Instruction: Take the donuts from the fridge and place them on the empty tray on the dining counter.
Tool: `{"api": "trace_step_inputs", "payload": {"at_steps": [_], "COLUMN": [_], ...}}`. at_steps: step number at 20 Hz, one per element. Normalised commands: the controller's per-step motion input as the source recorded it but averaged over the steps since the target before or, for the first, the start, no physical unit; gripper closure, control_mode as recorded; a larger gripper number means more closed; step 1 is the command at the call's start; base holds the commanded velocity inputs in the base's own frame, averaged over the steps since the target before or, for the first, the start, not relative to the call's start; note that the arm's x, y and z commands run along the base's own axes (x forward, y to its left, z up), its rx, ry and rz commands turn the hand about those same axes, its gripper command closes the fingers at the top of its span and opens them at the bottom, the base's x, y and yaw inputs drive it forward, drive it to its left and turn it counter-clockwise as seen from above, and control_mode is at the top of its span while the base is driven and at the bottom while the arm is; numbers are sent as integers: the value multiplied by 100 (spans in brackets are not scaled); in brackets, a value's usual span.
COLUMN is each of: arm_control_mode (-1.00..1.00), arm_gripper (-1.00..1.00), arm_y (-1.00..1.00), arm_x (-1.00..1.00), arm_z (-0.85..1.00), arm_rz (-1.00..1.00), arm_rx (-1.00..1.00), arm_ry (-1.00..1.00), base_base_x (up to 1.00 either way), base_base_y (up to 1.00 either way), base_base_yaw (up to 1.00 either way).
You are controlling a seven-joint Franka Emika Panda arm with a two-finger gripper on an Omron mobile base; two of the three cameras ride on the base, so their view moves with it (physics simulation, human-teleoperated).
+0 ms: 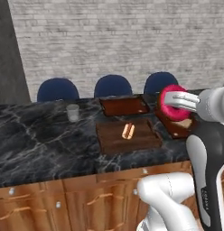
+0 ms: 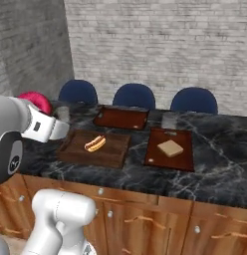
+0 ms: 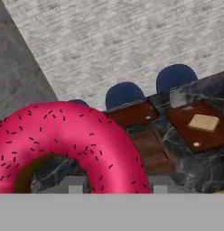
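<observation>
My gripper clamped on pink donut, ring upright between fingers. Empty tray ahead and below on black counter, just beyond hot dog tray.

I see a big wooden tray holding a hot dog. Left of that tray stands a clear glass. Right of it lies a tray with a tan square, a second glass just behind. Beyond the big tray, three blue chairs line a grey brick wall.
</observation>
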Motion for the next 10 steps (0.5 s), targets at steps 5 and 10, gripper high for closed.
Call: {"api": "trace_step_inputs", "payload": {"at_steps": [5, 10], "arm_control_mode": [100, 100], "arm_gripper": [100, 100], "arm_y": [0, 0], "arm_x": [0, 0], "arm_z": [0, 0], "arm_rz": [0, 0], "arm_rx": [0, 0], "arm_ry": [0, 0], "base_base_x": [97, 100], "base_base_y": [73, -2], "base_base_yaw": [-25, 3]}}
